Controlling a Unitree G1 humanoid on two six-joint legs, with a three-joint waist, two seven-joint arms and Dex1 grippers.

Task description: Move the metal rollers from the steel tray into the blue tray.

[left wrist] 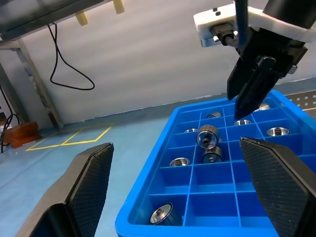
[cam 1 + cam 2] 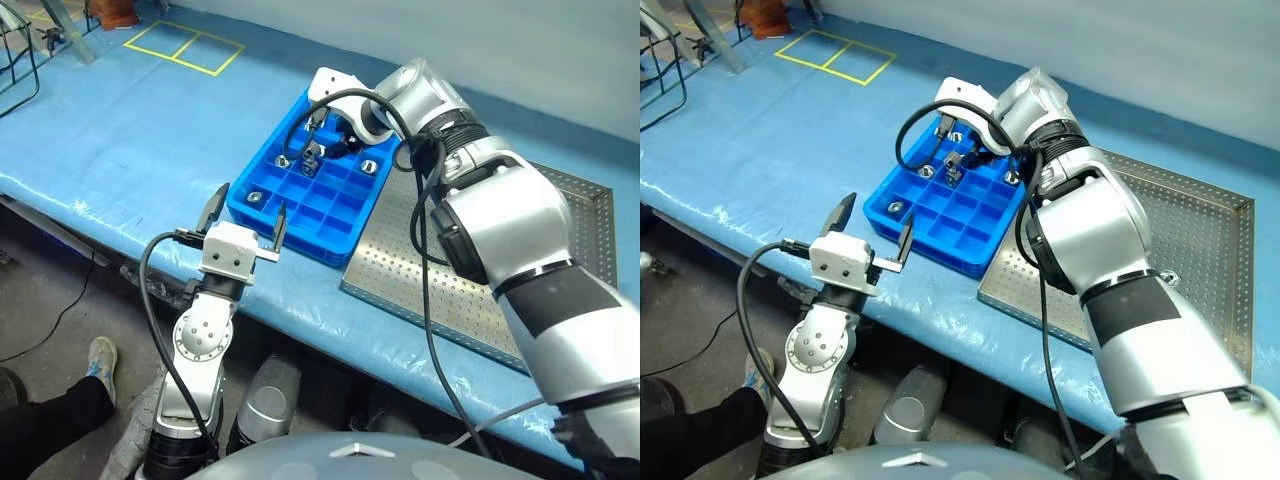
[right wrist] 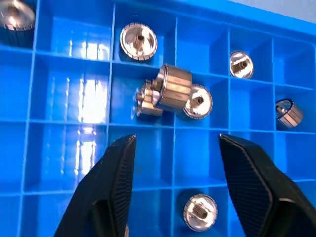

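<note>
- Metal rollers (image 3: 174,89) lie in several compartments of the blue tray (image 2: 340,232); one sits tilted on a divider.
- Right pincer (image 3: 173,187) hovers open above them.
- Left pincer (image 2: 247,220) is open at the worktop (image 2: 120,140) edge.
- Steel tray (image 2: 1200,240) touches the blue tray.

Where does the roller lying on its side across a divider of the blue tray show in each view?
Left eye: roller under the right tool.
Right eye: same spot.
Left wrist: middle, on a divider.
Right wrist: upper middle.
Shared landmark: blue tray.
</note>
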